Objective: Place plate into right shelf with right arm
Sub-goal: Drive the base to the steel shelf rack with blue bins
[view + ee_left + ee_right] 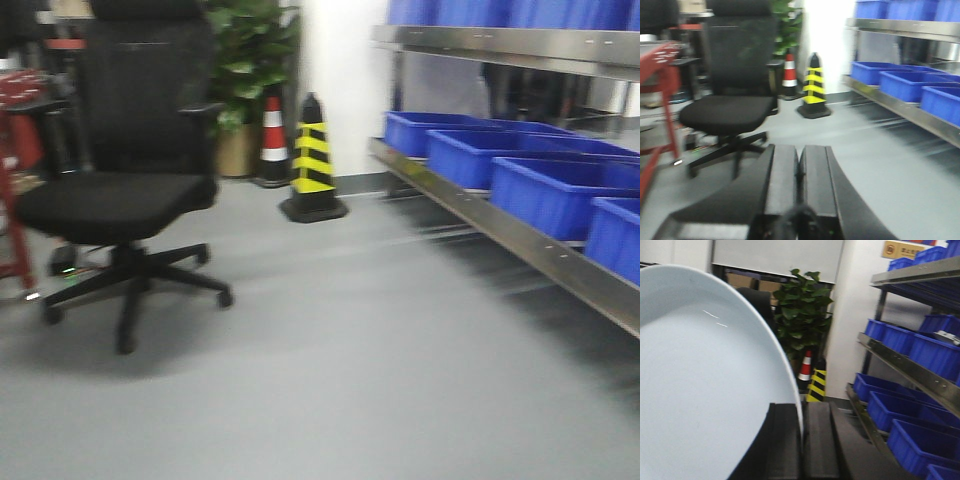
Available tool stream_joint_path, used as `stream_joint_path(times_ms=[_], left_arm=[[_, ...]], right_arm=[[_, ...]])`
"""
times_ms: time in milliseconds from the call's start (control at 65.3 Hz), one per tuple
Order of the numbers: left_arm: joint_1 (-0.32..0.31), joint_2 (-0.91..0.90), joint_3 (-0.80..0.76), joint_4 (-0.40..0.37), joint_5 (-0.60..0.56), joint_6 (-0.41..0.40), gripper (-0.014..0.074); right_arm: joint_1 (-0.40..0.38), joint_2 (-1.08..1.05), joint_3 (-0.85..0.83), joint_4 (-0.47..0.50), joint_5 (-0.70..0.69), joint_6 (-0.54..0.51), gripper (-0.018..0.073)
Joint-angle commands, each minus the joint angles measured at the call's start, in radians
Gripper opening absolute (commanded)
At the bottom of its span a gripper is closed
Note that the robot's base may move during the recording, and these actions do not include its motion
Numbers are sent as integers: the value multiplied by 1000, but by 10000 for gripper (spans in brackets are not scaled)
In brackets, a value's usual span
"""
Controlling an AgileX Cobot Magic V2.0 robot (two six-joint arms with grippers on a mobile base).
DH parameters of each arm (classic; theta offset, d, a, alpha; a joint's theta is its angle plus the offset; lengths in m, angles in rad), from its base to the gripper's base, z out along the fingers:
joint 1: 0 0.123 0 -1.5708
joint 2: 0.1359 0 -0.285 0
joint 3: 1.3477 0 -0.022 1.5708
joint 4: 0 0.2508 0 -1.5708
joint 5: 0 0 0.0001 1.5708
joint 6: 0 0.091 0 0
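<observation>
We hold the plate (705,390), white, glossy and shallow, its rim pinched on edge in our right gripper (802,412), well apart from the red-framed table (660,55), whose corner shows far to our left. The right shelf (912,374), brushed steel rails bearing blue plastic bins (900,340), lies ahead on the right, not yet reached. Our left gripper (799,155) is clenched on nothing. To seat the plate well, we judge, level it, slide it in clear of the bin walls, and release only once it rests; the glaze looks slippery.
</observation>
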Motion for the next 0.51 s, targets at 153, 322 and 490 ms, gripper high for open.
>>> stream_joint_path(times_ms=[153,322,490], left_arm=[[-1,-11,8,-2,-87,-2,-47],[-1,-11,8,-2,-87,-2,-47],[-1,-11,8,-2,-87,-2,-47]], right_arm=[[-5,16,-27,-15,-92,-6,54],[-5,16,-27,-15,-92,-6,54],[-5,16,-27,-15,-91,-6,54]])
